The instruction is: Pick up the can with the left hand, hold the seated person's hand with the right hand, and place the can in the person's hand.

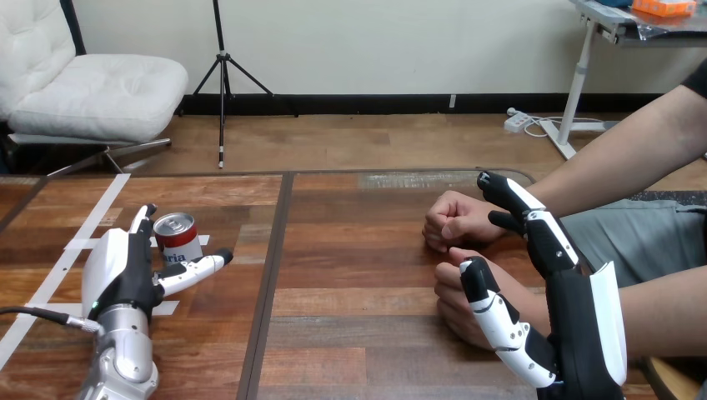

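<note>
At left, the can [177,237] stands upright within the spread left robot hand [125,271]

red-and-white can [178,237], silver top, brown wooden table [358,275].

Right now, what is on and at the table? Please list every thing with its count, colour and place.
table: one, brown wood, across the view.
can: one, red and white with a silver top, upright at the table's left.
tape strips: several, white, flat on the table's left.
person's farther hand: one, a fist, on the table's right.
person's nearer hand: one, a fist, on the table's right.
left hand: one, black and white, open, the can between its fingers and thumb.
right hand: one, black and white, open, fingers by the farther hand, thumb in front of the nearer hand.
</note>
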Available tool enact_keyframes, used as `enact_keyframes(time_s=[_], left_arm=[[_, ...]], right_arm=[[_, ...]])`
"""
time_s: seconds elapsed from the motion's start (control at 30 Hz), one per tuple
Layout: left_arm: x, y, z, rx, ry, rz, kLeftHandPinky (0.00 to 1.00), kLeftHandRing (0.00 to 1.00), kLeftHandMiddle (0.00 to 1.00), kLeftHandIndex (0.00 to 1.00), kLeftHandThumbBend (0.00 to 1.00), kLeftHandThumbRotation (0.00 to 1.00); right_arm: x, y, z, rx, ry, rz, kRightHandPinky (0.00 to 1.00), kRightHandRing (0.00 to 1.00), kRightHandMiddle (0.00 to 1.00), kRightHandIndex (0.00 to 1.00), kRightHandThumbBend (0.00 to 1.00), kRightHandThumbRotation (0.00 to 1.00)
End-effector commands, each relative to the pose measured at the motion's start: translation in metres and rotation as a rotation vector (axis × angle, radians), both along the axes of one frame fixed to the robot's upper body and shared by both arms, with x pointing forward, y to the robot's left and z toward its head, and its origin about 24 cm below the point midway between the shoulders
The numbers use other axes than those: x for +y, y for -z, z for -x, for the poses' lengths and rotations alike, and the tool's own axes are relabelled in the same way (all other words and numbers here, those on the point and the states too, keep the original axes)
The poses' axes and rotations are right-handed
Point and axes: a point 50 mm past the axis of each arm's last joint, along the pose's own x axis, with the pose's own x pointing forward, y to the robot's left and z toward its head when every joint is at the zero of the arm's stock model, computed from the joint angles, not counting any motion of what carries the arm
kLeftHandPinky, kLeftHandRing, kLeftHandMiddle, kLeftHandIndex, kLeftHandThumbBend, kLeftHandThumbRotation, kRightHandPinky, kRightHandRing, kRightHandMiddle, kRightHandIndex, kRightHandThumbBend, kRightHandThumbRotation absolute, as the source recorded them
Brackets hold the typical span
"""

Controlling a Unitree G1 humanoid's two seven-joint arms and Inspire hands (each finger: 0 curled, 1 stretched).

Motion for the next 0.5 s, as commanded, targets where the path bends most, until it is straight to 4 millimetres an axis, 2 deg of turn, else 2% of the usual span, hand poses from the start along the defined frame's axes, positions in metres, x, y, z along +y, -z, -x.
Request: enact_keyframes(time_s=[0.0, 0.47], left_arm=[[0.0001, -0.0342, -0.0264, -0.107, 0.041, -0.04, 0.75, 0.86, 0.91, 0.92, 0.9, 0.42], [0.0016, -0.0321, -0.0278, -0.092, 0.032, -0.047, 0.74, 0.85, 0.9, 0.91, 0.87, 0.4]], right_arm=[[0.0009, -0.0164, -0.0069, -0.087, -0.003, -0.003, 0.79, 0.85, 0.85, 0.83, 0.52, 0.69], [0.0, -0.0163, -0.0067, -0.084, -0.003, 0.0, 0.8, 0.85, 0.85, 0.83, 0.53, 0.69]])
